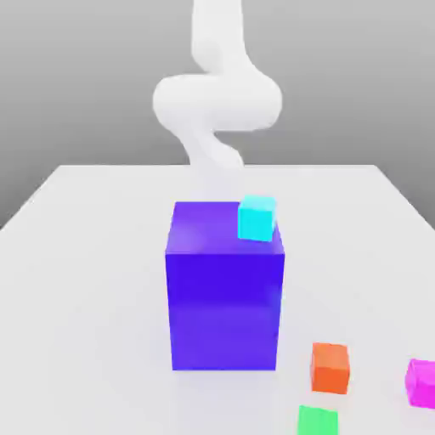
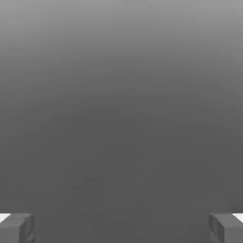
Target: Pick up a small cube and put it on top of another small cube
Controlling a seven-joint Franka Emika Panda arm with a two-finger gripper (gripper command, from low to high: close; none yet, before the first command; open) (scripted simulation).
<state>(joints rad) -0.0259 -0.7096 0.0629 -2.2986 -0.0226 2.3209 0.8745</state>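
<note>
Between the two dark grey, block-like fingers (image 2: pixel 223 228) of the pincer (image 2: pixel 121 228) lay a broad, empty gap, seen in the hand view; the jaws stood wide open, well apart from each other, and had hold of nothing. Past them spread a plain grey expanse, paler toward one side, with no cube in it.

Above and beyond the large, smooth, blue-violet box (image 1: pixel 224 310) came the white robot arm (image 1: pixel 217 102) with its rounded joints, its lower part running down pale against the pale ground behind the box in the exterior view. That box, upright and taller than it was wide, served as the landmark for the rest.

On top of the box, near its edge at the exterior view's right, appeared to rest a small, bright cyan cube (image 1: pixel 257 218). Down on the smooth white table (image 1: pixel 93 314), just beside the box on the exterior view's right, sat a small orange-red cube (image 1: pixel 330 369). Nearer the camera than the box, and also to its right there, was a small green cube (image 1: pixel 318 421), partly cut off by the picture's lower edge. Farthest from the box on that same side sat a small magenta cube (image 1: pixel 422 384), cut off by the picture's edge.
</note>
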